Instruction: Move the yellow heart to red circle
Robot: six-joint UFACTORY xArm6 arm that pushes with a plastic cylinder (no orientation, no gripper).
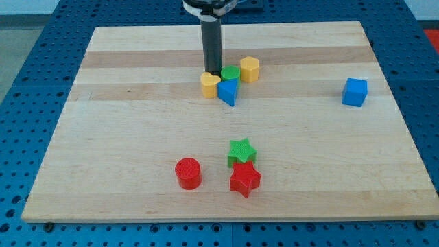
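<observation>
Lower left of centre: red circle, well apart from cluster
Upper centre: yellow heart, my tip touching its top edge
Pincer: none, bare rod
Beside heart: green circle, blue block

arm: enters from view's top | rod: upright, dark | my tip: on board

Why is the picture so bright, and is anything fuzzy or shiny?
Camera view: soft, even light, so the red circle and yellow heart cast only faint shadows; the wooden board shows no strong glare; blocks look sharp, and my tip sits crisply just behind the heart.
</observation>
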